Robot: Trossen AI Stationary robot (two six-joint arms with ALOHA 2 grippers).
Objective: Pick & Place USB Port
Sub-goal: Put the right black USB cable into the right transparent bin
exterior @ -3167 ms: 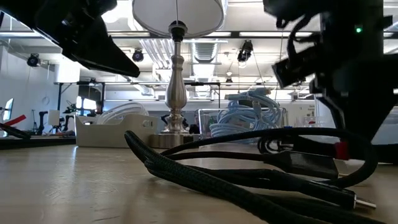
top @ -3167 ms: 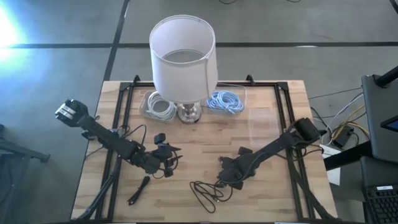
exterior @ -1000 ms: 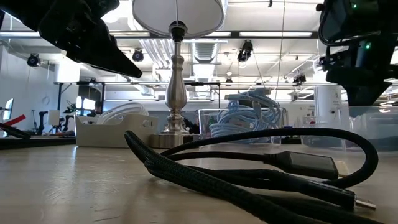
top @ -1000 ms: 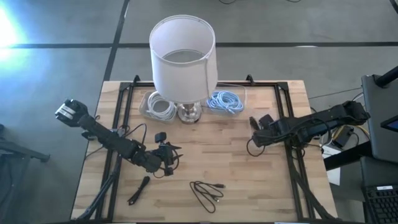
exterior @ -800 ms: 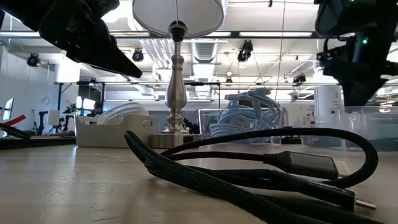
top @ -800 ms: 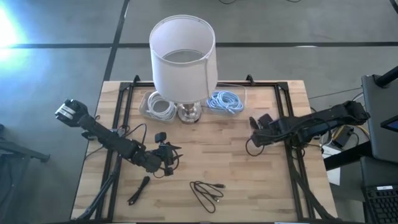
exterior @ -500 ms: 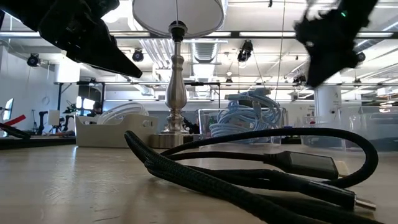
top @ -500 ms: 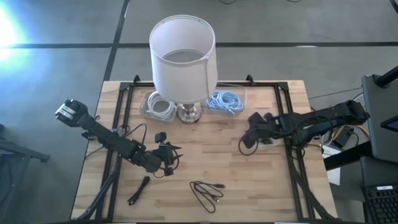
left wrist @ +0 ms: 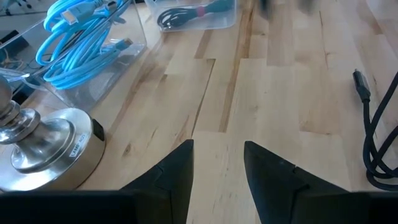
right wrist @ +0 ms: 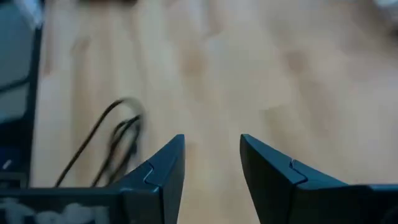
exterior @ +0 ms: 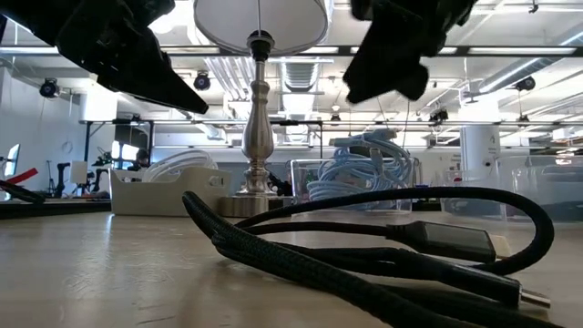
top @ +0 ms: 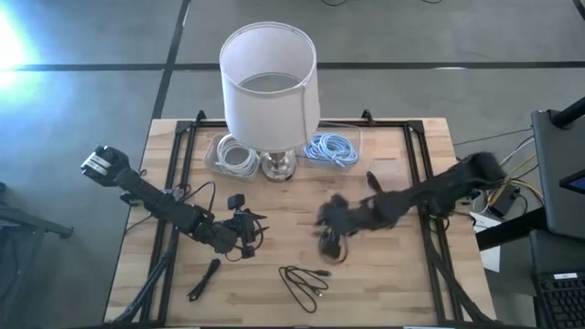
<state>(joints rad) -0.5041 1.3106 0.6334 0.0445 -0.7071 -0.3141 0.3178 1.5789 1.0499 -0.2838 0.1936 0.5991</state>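
A loose black USB cable [top: 304,281] lies coiled on the wood near the table's near edge, and it fills the foreground of the low view [exterior: 364,246]. My right gripper [top: 329,239] hangs open above the table's middle, just on the far side of that cable and blurred by motion. In its wrist view [right wrist: 211,168] the cable [right wrist: 115,146] lies to the left of the fingers, untouched. My left gripper [top: 245,228] waits open over the table's left half. Its wrist view [left wrist: 217,168] faces the lamp base [left wrist: 43,140].
A lamp [top: 270,82] stands at the far middle. It has a bin of white cables [top: 233,155] on its left and a clear bin of blue cables [top: 331,148] on its right. Another clear bin [left wrist: 199,15] holds a black cable. A small black object [top: 203,279] lies near the left corner.
My right gripper has swung from the table's right side toward the left and the near edge, and it now hangs close to the black cable. The cable and the left arm have stayed where they were.
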